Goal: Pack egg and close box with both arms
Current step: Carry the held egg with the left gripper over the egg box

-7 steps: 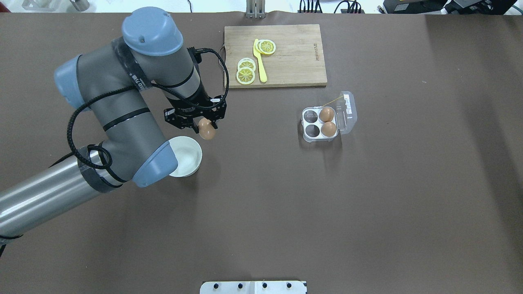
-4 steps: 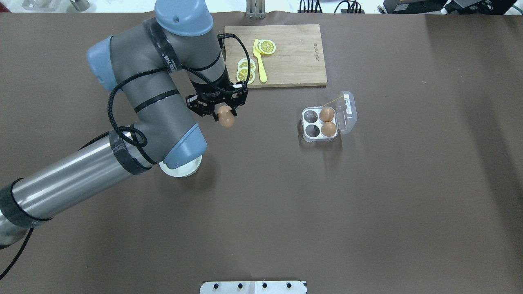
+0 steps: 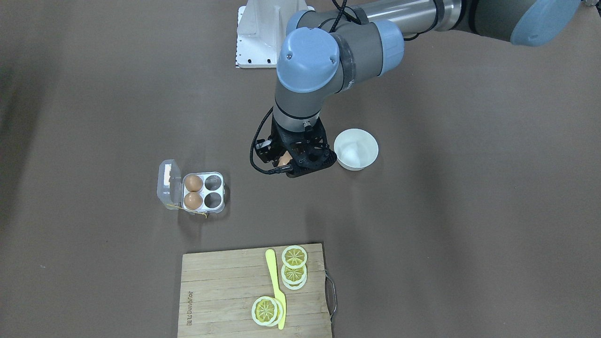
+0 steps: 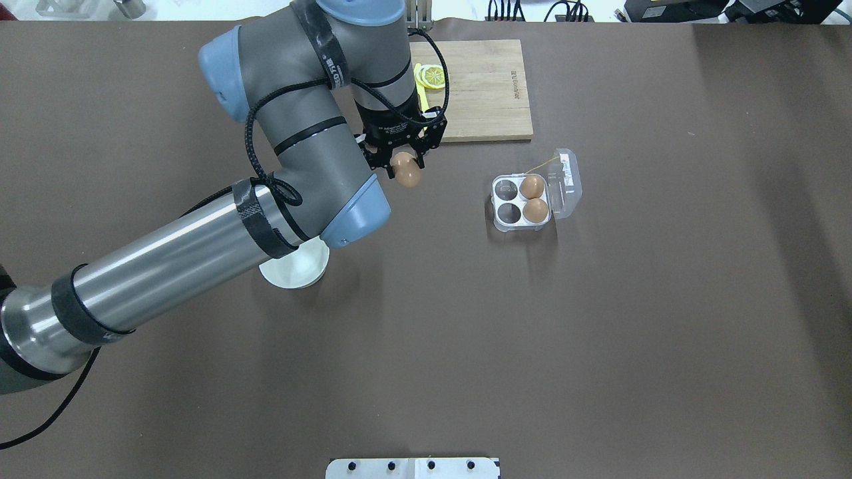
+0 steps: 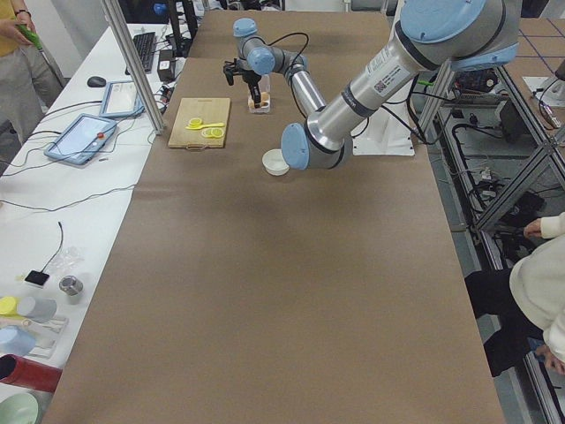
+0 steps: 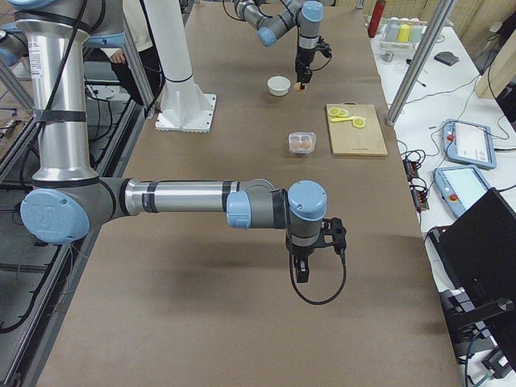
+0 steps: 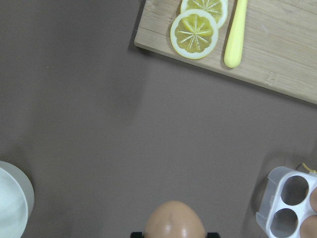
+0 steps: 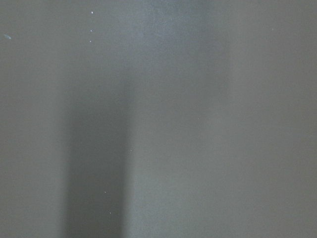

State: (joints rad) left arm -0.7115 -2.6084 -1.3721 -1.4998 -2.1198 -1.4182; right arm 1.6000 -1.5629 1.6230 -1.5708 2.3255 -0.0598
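In the foreground of the exterior right view, the right gripper [image 6: 300, 272] hangs over the brown table [image 6: 201, 322]; whether it is open or closed cannot be told. At the bottom edge of the overhead view sits the white base plate [image 4: 413, 468]. Higher up, left of centre, the round white bowl [image 4: 299, 269] is partly hidden under the left arm [image 4: 200, 253], which crosses diagonally from the left edge. Above that, the left gripper [image 4: 403, 163] is clamped on the egg [image 4: 407, 173], held above the table just below the cutting board [image 4: 486, 86] and well apart from the box [image 4: 519, 227]. The box lies right of centre, its lid [image 4: 567, 179] folded open rightward, with two more eggs [image 4: 531, 187] in its right-hand cups. Lemon slices [image 4: 432, 75] lie on the board.
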